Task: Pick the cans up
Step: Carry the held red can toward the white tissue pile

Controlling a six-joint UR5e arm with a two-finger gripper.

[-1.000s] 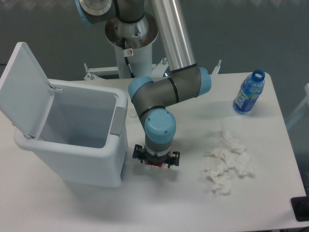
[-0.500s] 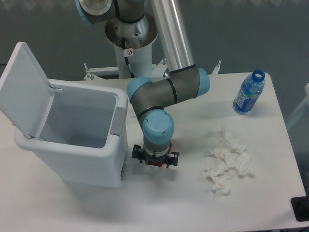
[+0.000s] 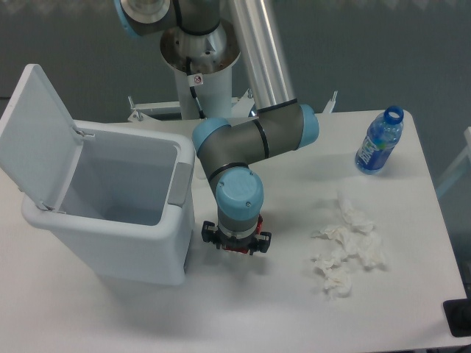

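Gripper starting to close is all I see change; my tool [image 3: 236, 245] hangs beside the bin. Red can [image 3: 236, 248] shows between the fingers, but I cannot tell whether they grip it.

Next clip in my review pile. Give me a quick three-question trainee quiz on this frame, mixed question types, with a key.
1. True or false: the lid of the white bin is shut.
2. The blue bottle stands: A) inside the bin, B) at the table's far right corner, C) under the gripper.
3. What lies right of the gripper, nearer the camera than the bottle?

Key
1. False; the lid stands open.
2. B.
3. Crumpled white tissues. The red can shows only as a sliver under the gripper.
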